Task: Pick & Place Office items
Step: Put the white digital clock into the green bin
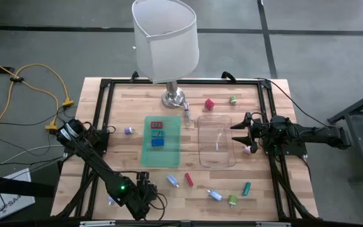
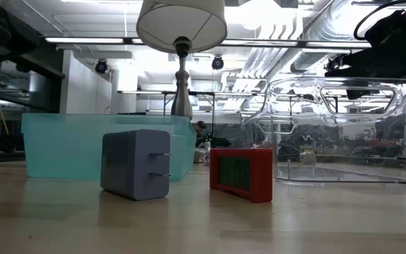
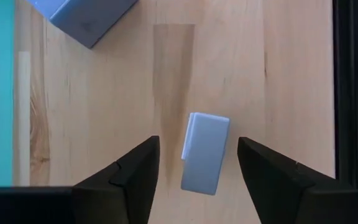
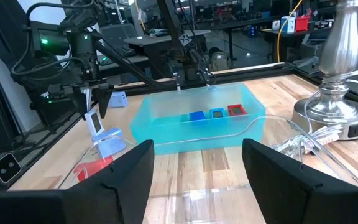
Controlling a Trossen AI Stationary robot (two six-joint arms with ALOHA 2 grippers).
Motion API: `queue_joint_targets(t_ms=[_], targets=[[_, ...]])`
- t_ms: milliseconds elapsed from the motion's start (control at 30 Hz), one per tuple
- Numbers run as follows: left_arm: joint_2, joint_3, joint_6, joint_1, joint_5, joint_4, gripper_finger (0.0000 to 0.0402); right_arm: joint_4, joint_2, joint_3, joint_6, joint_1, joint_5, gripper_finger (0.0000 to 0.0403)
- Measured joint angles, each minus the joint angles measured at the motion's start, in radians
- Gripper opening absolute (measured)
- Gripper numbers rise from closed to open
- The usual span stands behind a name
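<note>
My left gripper (image 3: 197,144) is near the table's front edge (image 1: 147,188), pointing steeply down and open. Its two fingers stand on either side of a small light-blue rectangular piece (image 3: 205,152) with a gap on each side. The right wrist view shows that piece (image 4: 94,121) standing on the wood below the fingers. A larger light-blue block (image 3: 86,18) and a red piece (image 1: 188,181) lie close by. My right gripper (image 4: 194,180) waits open and level at the right edge of the clear tray (image 1: 217,142).
A teal bin (image 1: 162,156) holds a red and two blue pieces. Further pieces lie at the far right (image 1: 209,104) and the near right (image 1: 232,200), and a purple one (image 1: 128,131) lies left of the bin. A lamp (image 1: 166,44) stands at the far middle.
</note>
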Motion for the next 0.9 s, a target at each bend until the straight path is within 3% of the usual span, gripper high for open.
queue_joint_targets(t_ms=[900], targets=[[0.002,0.000,-0.005,0.000,-0.002,0.003,0.0142,0.000,0.000,0.000,0.000,0.000,0.000,0.0232]])
